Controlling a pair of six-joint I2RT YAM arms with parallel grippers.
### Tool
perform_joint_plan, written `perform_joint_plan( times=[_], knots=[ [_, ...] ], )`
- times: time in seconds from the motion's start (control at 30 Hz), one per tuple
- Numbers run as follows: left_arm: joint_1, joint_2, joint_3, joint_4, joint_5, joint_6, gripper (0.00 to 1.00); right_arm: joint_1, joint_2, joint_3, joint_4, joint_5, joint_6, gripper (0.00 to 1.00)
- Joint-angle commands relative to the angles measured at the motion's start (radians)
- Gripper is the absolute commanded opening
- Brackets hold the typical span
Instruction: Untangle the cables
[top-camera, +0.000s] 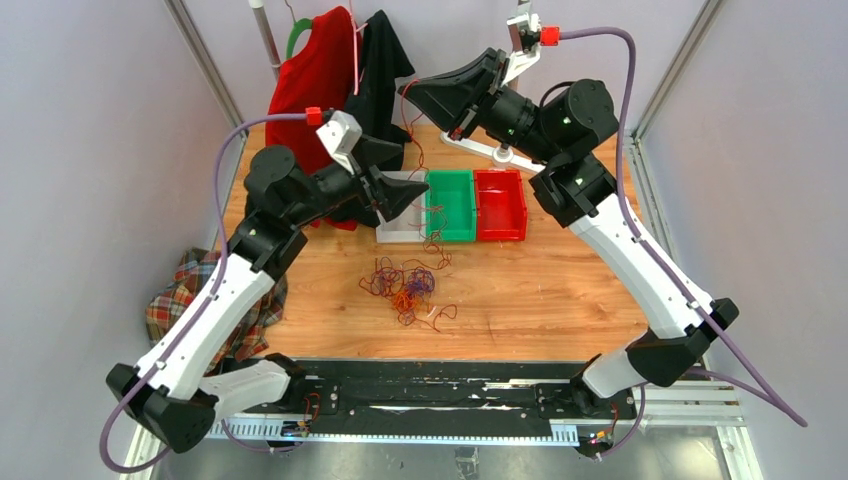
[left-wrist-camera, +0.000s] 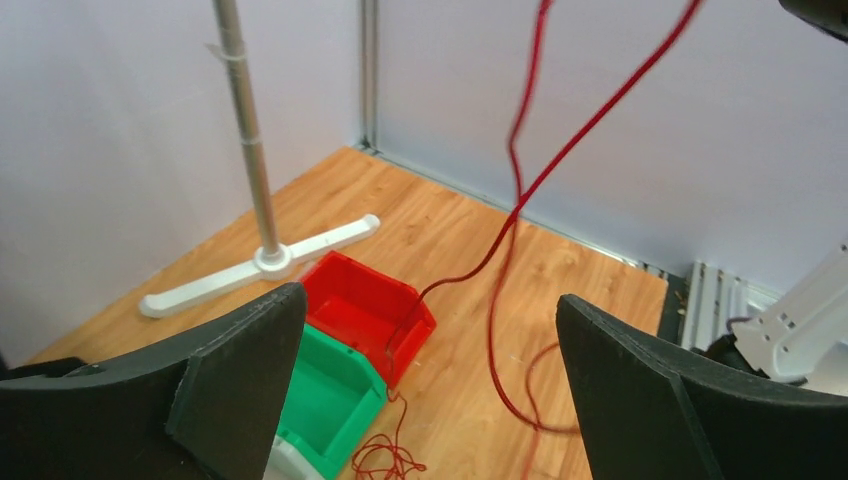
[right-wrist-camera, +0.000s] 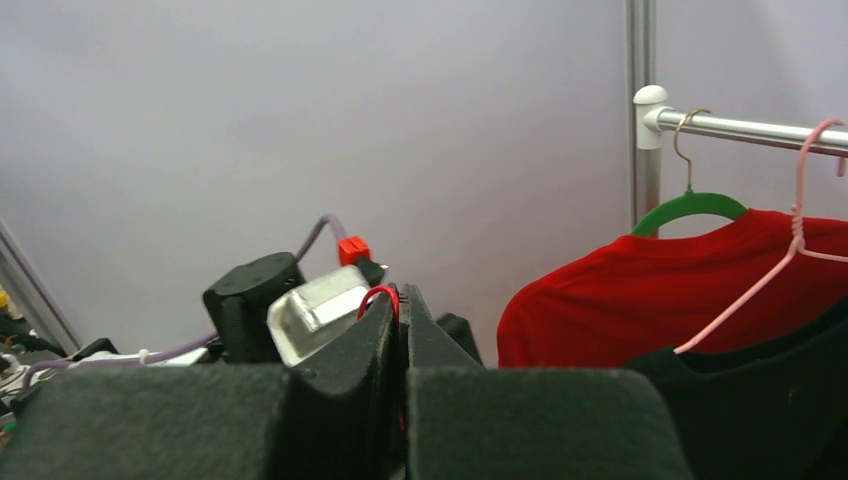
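On the left, our left gripper (top-camera: 400, 195) hangs with its jaws spread wide and nothing between them, above the white bin (top-camera: 400, 235) at the far side of the table (top-camera: 560, 300). In the middle, the cables (top-camera: 405, 285) lie in a knotted clump of red, orange and purple on the wood, near the green bin (top-camera: 452, 205), with the red bin (top-camera: 500, 205) just beside that. One red cable (left-wrist-camera: 560, 150) seems to climb from the clump, past the bins, to the right, where our right gripper (right-wrist-camera: 400, 320) is raised high and pinched tight on it. We judge the step in hand to be drawing this strand free. To do it well we should hold the right pinch firm, bring the open left jaws around the hanging strand low down, near the clump, close there, and pull the two apart slowly, so the knot loosens and nothing snags on a bin rim
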Motion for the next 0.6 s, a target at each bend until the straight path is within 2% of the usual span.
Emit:
perform_joint_plan(
  times=[0.0,0.13,0.2,0.27,0.37,0.43,0.47,0.5,0.53,0.57],
  knots=[
    [0.001,0.056,0.042,0.058,0.118,-0.009,0.99,0.022,0.011,0.009,0.056,-0.048,0.051,0.01],
    [0.008,0.077,0.043,0.102,0.068,0.053,0.95,0.028,0.006,0.003,0.066,-0.061,0.069,0.01],
    [0.016,0.102,0.062,0.104,0.100,0.059,0.93,0.031,0.009,0.000,0.082,-0.069,0.084,0.01],
    [0.028,0.145,0.102,0.081,0.189,0.017,0.87,0.032,0.023,0.007,0.088,-0.072,0.100,0.01],
    [0.035,0.204,0.149,0.077,0.346,-0.055,0.62,0.031,0.040,0.011,0.107,-0.084,0.125,0.01],
    [0.035,0.215,0.161,0.068,0.383,-0.061,0.37,0.032,0.036,0.009,0.096,-0.079,0.109,0.01],
    [0.036,0.213,0.171,0.053,0.385,-0.040,0.15,0.030,0.029,0.003,0.085,-0.074,0.097,0.01],
    [0.037,0.207,0.177,0.031,0.373,-0.010,0.03,0.029,0.022,-0.002,0.075,-0.071,0.082,0.01],
    [0.037,0.199,0.184,0.007,0.359,0.023,0.01,0.025,0.011,-0.009,0.066,-0.067,0.069,0.02],
    [0.037,0.189,0.192,-0.013,0.348,0.057,0.00,0.020,0.000,-0.019,0.060,-0.065,0.061,0.11]
  ],
)
